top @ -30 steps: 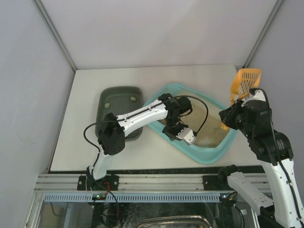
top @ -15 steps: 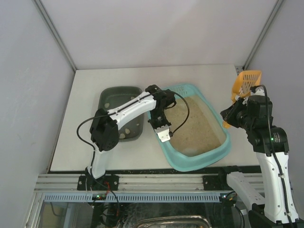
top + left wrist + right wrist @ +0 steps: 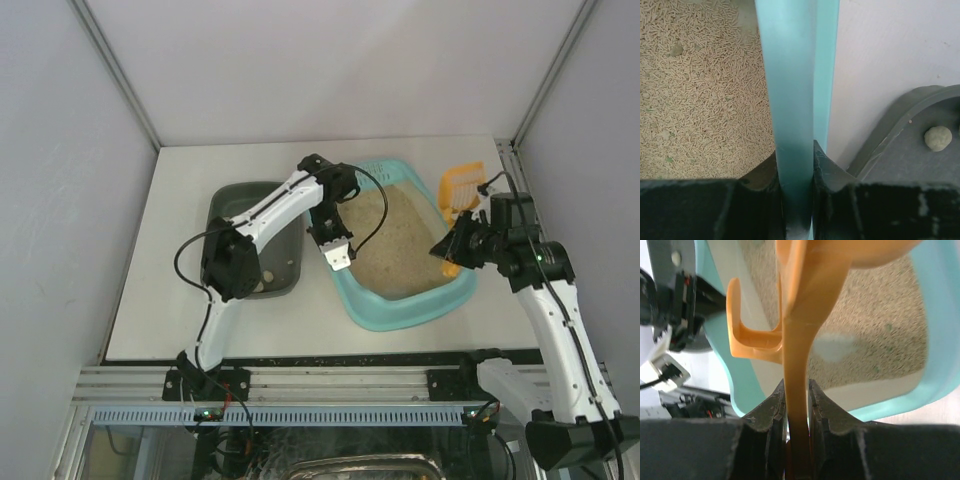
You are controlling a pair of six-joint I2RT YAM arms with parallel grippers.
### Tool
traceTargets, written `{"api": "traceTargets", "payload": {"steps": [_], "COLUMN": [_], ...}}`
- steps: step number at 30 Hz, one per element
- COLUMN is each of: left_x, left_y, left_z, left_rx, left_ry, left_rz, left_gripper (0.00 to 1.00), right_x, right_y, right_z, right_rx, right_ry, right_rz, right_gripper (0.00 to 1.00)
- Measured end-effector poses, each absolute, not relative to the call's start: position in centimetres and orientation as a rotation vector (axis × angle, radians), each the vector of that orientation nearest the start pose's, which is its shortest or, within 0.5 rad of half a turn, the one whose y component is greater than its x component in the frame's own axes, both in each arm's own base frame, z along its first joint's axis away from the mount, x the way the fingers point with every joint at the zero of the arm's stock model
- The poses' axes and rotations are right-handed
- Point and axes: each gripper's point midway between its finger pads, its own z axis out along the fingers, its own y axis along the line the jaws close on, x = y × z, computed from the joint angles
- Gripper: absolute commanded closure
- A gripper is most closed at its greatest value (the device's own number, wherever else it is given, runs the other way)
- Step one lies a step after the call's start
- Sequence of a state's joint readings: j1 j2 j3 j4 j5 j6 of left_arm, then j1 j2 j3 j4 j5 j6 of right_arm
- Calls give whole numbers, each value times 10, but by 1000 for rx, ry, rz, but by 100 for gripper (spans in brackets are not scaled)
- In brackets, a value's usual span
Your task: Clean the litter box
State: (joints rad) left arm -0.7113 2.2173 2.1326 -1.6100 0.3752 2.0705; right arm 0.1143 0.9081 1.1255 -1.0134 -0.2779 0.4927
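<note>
The litter box [image 3: 400,314] is a light blue-green tray. It sits on the white table [image 3: 170,300], and it is full of tan litter [image 3: 392,250].

The left gripper [image 3: 332,240] is at the left long side of the litter box. In the left wrist view, the left gripper [image 3: 795,161] is almost closed. Its two dark fingers [image 3: 826,167] pinch the rim of the litter box [image 3: 790,75], one finger on the inside and one on the outside. The gap between them is thin, just as thick as the rim.

The right gripper [image 3: 452,250] is at the right side of the litter box. In the right wrist view, the right gripper [image 3: 796,396] squeezes tight on the flat handle of an orange scoop [image 3: 801,315]. The scoop [image 3: 462,188] points up and away, near the far right corner of the litter box. The handle hangs over the litter inside.

A dark green tray [image 3: 235,205] sits just beside the left side of the litter box. A small round lump [image 3: 938,138] lies in it.
</note>
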Motion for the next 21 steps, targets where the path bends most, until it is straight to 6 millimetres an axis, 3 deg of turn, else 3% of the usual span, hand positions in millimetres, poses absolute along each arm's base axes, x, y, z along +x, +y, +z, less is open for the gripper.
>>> {"api": "traceTargets", "payload": {"steps": [5, 7, 9, 10, 13, 14, 15, 18, 21], "left_x": [300, 299, 295, 293, 285, 277, 272, 271, 283], "left_y": [-296, -296, -296, -295, -298, -295, -294, -303, -324], "left_z": [113, 114, 115, 115, 120, 123, 125, 136, 153], "left_rx": [-3194, -3218, -3261, -3284, -3408, -3436, -3455, -3520, -3629], "left_ry": [-642, -640, -641, -644, -619, -613, -602, -559, -561], "left_rz": [614, 606, 599, 595, 583, 581, 576, 546, 525], "left_gripper": [99, 94, 55, 40, 21, 5, 0, 0, 0], "right_x": [222, 229, 239, 243, 257, 262, 268, 275, 269], "right_y": [123, 134, 149, 153, 164, 168, 171, 176, 182], "right_z": [220, 212, 195, 186, 153, 144, 134, 110, 100], "right_rx": [144, 92, 37, 23, 2, -3, -8, -30, -72], "right_ry": [2489, 2524, 2588, 2618, 2763, 2807, 2849, 2938, 3011], "right_rz": [719, 764, 824, 842, 892, 901, 908, 889, 845], "right_gripper": [100, 100, 100, 100, 100, 100, 100, 100, 100]}}
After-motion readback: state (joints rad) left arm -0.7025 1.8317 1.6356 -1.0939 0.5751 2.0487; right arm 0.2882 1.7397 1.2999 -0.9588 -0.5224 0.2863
